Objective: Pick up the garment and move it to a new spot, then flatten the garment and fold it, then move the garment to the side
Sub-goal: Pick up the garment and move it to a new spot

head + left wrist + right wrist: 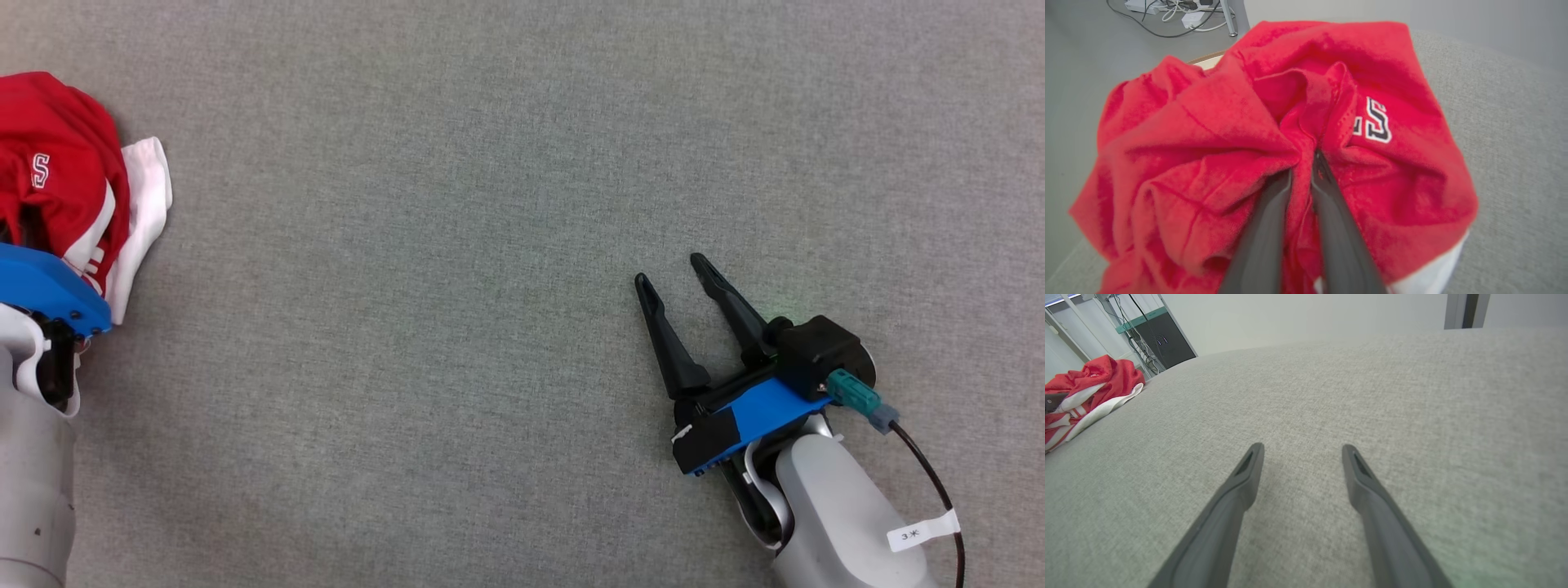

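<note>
The garment (pixel 57 171) is a crumpled red and white shirt with lettering, bunched at the far left edge of the grey table. My left gripper (pixel 1303 163) is buried in the garment (pixel 1216 134), its two dark fingers (pixel 1265 228) shut on a pinched fold of red cloth. In the head view that arm's blue wrist block and grey body show, below the heap. My right gripper (pixel 671 268) rests low over the table at the lower right, open, with nothing between its fingers (pixel 1249 469). The garment (pixel 1090 392) lies far off to its left.
The grey fabric table (pixel 490 204) stretches between the garment and my right gripper. Beyond the table's edge are a floor with cables and a power strip (pixel 1167 8), and a dark cabinet (pixel 1155 339) against a pale wall.
</note>
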